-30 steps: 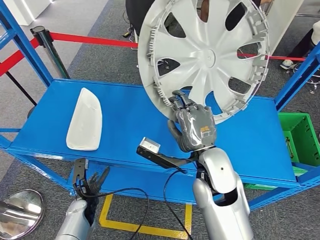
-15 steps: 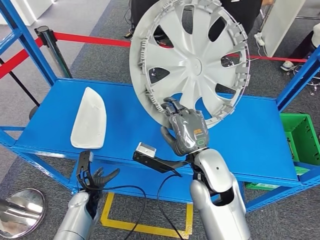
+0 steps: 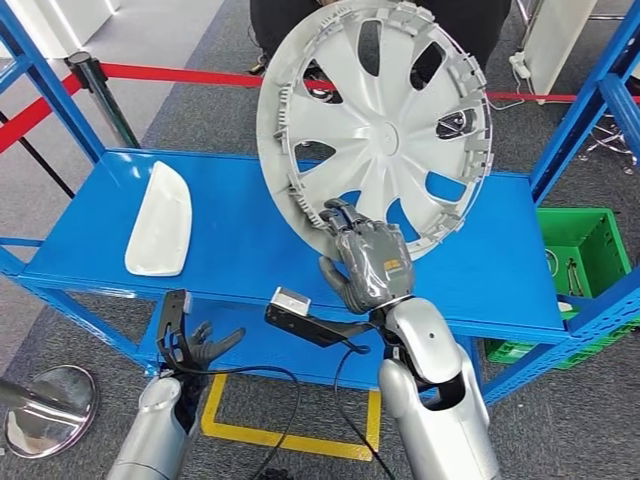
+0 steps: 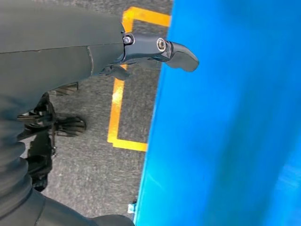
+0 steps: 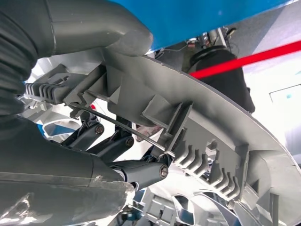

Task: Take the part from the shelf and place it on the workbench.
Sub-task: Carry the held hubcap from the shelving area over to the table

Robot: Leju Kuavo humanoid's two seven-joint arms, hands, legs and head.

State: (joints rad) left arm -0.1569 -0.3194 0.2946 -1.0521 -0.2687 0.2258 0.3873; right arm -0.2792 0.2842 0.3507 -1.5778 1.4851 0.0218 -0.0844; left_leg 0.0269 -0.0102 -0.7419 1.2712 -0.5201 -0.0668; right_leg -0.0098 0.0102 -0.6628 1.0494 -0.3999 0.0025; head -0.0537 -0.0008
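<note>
A large silver wheel cover (image 3: 377, 128) stands upright above the blue shelf (image 3: 241, 240), its inner ribbed side facing me. My right hand (image 3: 370, 262) grips its lower rim from below. In the right wrist view the rim (image 5: 199, 117) runs between the grey thumb (image 5: 99, 23) and the dark fingers (image 5: 138, 170). My left hand (image 3: 192, 345) hangs low in front of the shelf's front edge, fingers spread, holding nothing. The left wrist view has a dark finger (image 4: 163, 47) against the blue shelf (image 4: 227, 132).
A white moulded part (image 3: 160, 222) lies on the shelf's left end. A green crate (image 3: 585, 262) sits to the right. A red barrier tape (image 3: 181, 74) and a post (image 3: 102, 95) stand behind. A person in dark clothes (image 3: 302, 20) stands beyond the shelf. Yellow floor marking (image 3: 279, 440) below.
The whole view has shifted. The wheel cover has been carried leftward in my right hand. My left hand has risen a little, with its fingers spread.
</note>
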